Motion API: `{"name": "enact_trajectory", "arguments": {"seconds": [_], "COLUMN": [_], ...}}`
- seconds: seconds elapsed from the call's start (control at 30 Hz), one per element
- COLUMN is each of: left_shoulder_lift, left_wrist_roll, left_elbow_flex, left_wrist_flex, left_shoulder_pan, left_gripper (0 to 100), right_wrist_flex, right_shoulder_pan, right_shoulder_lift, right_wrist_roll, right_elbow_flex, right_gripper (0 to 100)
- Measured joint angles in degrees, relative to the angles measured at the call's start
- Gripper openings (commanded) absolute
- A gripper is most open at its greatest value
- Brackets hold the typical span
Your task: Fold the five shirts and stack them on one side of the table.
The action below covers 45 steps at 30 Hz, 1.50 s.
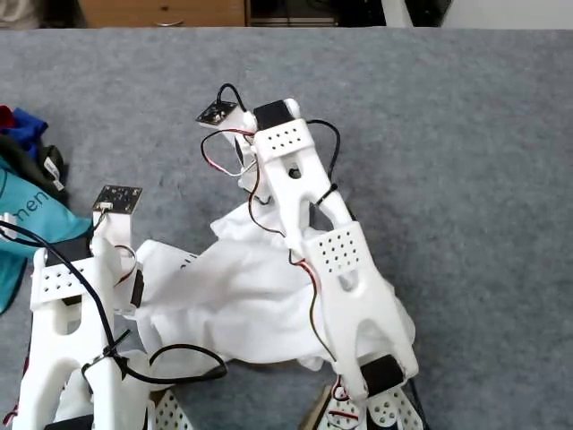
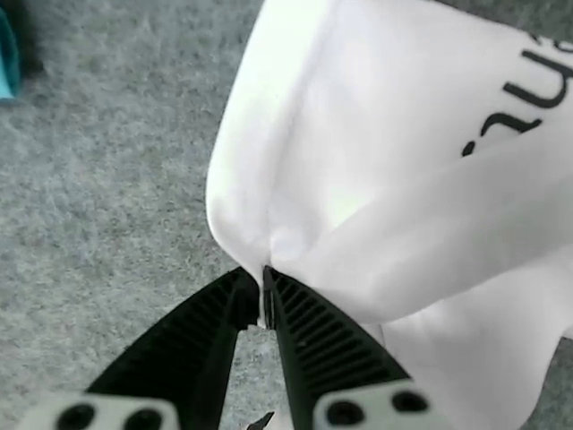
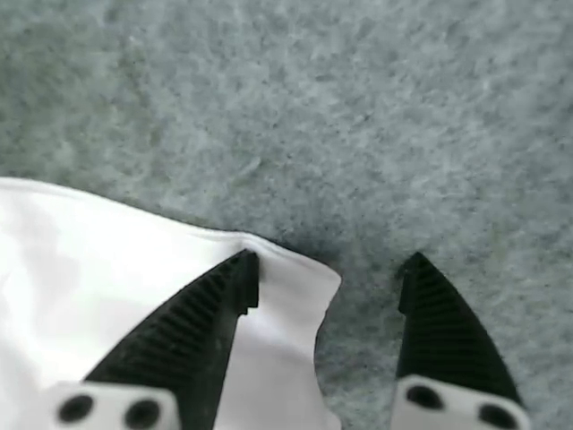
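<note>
Now pinches a fold of crumpled white cotton shirt [image 2: 376, 161] tight in left gripper [image 2: 266, 296]; straddles its corner with right gripper [image 3: 331, 264], fingers released.

"What sort of place is this?"

"A robotics lab or workshop, I'd say. The table [image 1: 466, 134] is covered in grey felt. The left arm [image 1: 67, 296] and right arm [image 1: 313, 224] are plain white plastic, with a loose black cable [image 1: 188, 349] and a bare circuit board [image 1: 117, 198] showing."

"Anything homely?"

"A wooden cabinet [image 1: 161, 12] stands behind. A white shirt [image 1: 224, 296] and a heap of coloured clothes [image 1: 22, 210] lie on the felt."
</note>
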Motion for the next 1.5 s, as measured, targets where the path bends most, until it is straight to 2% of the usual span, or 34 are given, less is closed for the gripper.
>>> {"name": "enact_trajectory", "arguments": {"seconds": [0.1,0.33,0.47,0.73,0.9,1.1,1.5], "left_shoulder_lift": [0.0,0.0,0.0,0.0,0.0,0.0,0.0], "left_wrist_roll": [0.0,0.0,0.0,0.0,0.0,2.7,15.0], "left_elbow_flex": [0.0,0.0,0.0,-0.3,-7.4,-22.8,-54.5], "left_wrist_flex": [0.0,0.0,0.0,0.4,3.8,11.1,19.0], "left_shoulder_pan": [0.0,0.0,0.0,0.0,0.0,0.0,0.0], "left_gripper": [2,2,2,2,2,2,2], "right_wrist_flex": [0.0,-0.1,-0.1,-0.1,0.0,0.0,0.2], "right_shoulder_pan": [0.4,0.5,0.5,1.3,3.3,5.0,5.0], "right_shoulder_lift": [0.0,-0.1,-0.1,-0.1,-2.9,-19.9,-64.0], "right_wrist_roll": [0.0,-0.1,-0.1,-3.7,-4.0,-3.5,-2.5], "right_elbow_flex": [-0.3,0.0,0.0,0.4,-0.4,-0.8,-1.9], "right_gripper": [9.0,8.2,0.1,0.4,0.4,0.4,0.4]}}
